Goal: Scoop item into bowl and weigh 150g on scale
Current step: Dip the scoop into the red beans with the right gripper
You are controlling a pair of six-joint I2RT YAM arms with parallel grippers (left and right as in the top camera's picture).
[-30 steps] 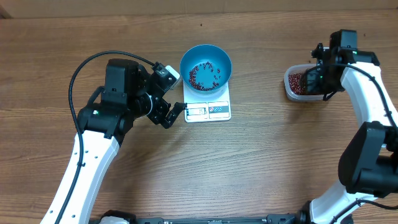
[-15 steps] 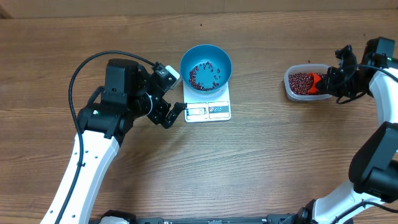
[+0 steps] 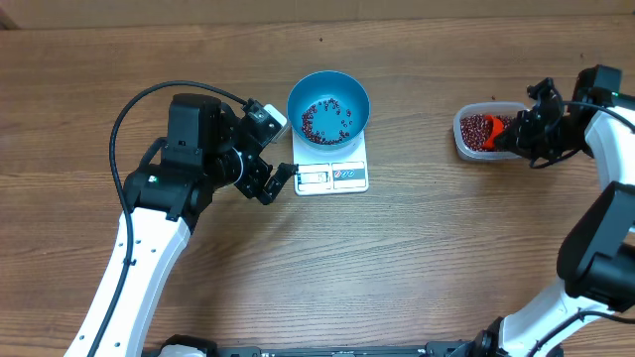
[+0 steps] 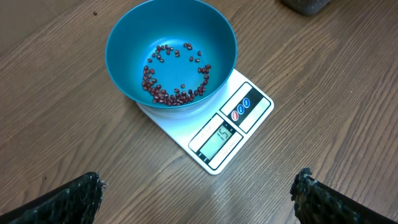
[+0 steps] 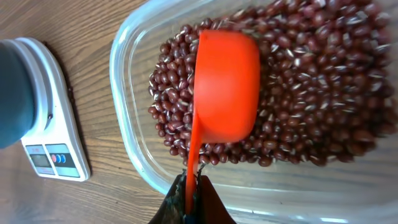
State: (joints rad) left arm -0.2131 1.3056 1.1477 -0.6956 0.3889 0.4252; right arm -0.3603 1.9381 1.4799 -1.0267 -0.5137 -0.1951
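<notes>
Our right gripper (image 5: 191,194) pinched the orange scoop (image 5: 227,87) over the beans (image 5: 311,93) in the tub (image 5: 124,87) at right; our left gripper (image 4: 196,186) stood spread, left of the scale (image 4: 252,102) and bowl (image 4: 219,37).

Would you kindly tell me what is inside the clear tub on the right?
Dark red beans fill the tub, with an orange scoop over them, its handle pinched by the right tool. Whatever lies beneath the scoop is covered.

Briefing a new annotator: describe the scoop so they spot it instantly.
Find the clear tub of red-brown beans at the right of the table. The scoop lies over those beans, its handle in the right fingers: the only bright orange thing.
</notes>
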